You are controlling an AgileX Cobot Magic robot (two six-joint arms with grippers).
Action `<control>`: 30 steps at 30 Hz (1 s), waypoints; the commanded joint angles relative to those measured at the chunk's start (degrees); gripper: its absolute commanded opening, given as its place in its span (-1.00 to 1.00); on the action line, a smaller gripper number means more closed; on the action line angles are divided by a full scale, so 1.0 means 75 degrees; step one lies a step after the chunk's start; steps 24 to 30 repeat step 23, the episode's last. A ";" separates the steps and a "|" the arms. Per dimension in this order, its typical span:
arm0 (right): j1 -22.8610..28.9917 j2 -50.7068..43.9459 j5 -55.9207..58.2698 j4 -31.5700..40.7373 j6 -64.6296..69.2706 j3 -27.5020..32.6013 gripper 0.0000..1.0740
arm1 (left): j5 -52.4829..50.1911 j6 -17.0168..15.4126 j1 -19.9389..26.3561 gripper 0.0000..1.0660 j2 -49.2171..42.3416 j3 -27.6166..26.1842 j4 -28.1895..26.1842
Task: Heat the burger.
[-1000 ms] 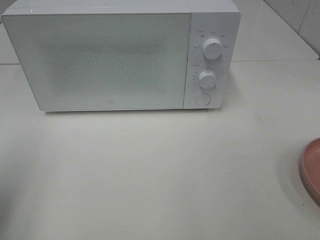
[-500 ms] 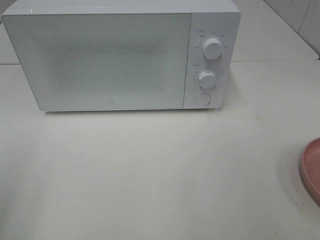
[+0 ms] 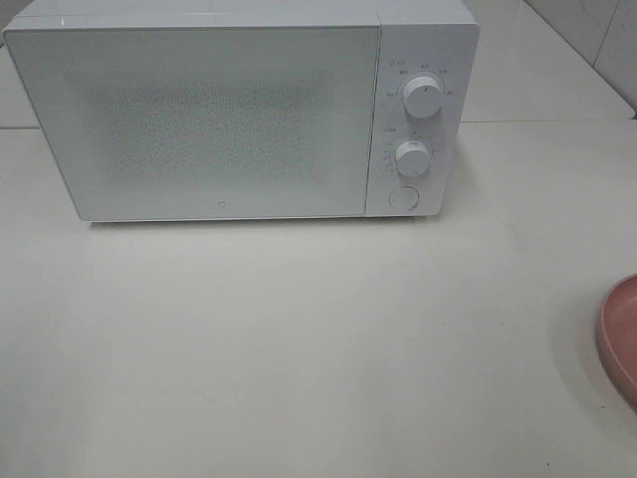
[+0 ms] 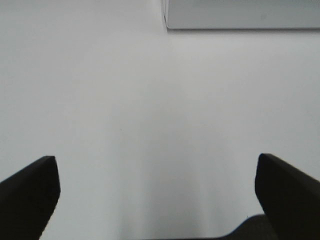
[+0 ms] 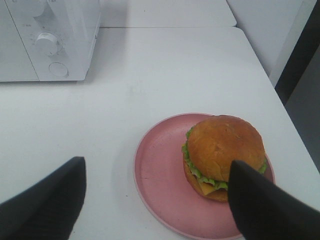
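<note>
The burger (image 5: pixel 223 149), golden bun over lettuce and cheese, sits on the right side of a pink plate (image 5: pixel 160 175); in the exterior high view only the plate's rim (image 3: pixel 619 339) shows at the right edge. My right gripper (image 5: pixel 157 210) hovers open above the plate, one fingertip (image 5: pixel 252 200) overlapping the burger's side in the picture, nothing held. A white microwave (image 3: pixel 239 110) stands at the back with its door shut. My left gripper (image 4: pixel 155 200) is open over bare table, the microwave's corner (image 4: pixel 240 15) ahead of it.
The microwave has two knobs (image 3: pixel 423 98) and a round button (image 3: pixel 402 197) on its right panel. White table (image 3: pixel 299 349) spreads in front of it. The table's right edge (image 5: pixel 280 100) runs close beside the plate.
</note>
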 commanded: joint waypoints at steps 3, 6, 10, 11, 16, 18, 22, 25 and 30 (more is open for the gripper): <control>-0.0038 -0.0183 -0.0107 -0.0008 -0.0061 0.0015 0.41 | -0.0031 0.0008 0.0367 0.84 -0.0863 0.0023 -0.0061; -0.0038 -0.0183 -0.0107 -0.0008 -0.0061 0.0015 0.41 | -0.0031 0.0008 0.0397 0.84 -0.1444 0.0023 -0.0061; -0.0038 -0.0183 -0.0107 -0.0008 -0.0061 0.0015 0.41 | -0.0031 0.0008 0.0397 0.84 -0.1887 0.0023 -0.0061; -0.0038 -0.0183 -0.0107 -0.0008 -0.0061 0.0015 0.41 | -0.0031 0.0008 0.0397 0.84 -0.1887 0.0023 -0.0061; -0.0038 -0.0176 -0.0107 -0.0008 -0.0061 0.0015 0.41 | -0.0038 0.0008 0.0397 0.84 -0.1833 0.0023 -0.0061; -0.0038 -0.0168 -0.0107 -0.0008 -0.0061 0.0015 0.41 | -0.0038 0.0008 0.0397 0.84 -0.1833 0.0023 -0.0061; -0.0038 -0.0138 -0.0107 -0.0008 -0.0061 0.0015 0.41 | -0.0038 0.0008 0.0397 0.84 -0.1833 0.0023 -0.0061; -0.0038 -0.0138 -0.0107 -0.0008 -0.0061 0.0015 0.41 | -0.0038 0.0008 0.0397 0.84 -0.1826 0.0023 -0.0061; -0.0038 -0.0138 -0.0107 -0.0008 -0.0061 0.0015 0.41 | -0.0038 0.0008 0.0397 0.84 -0.1826 0.0023 -0.0061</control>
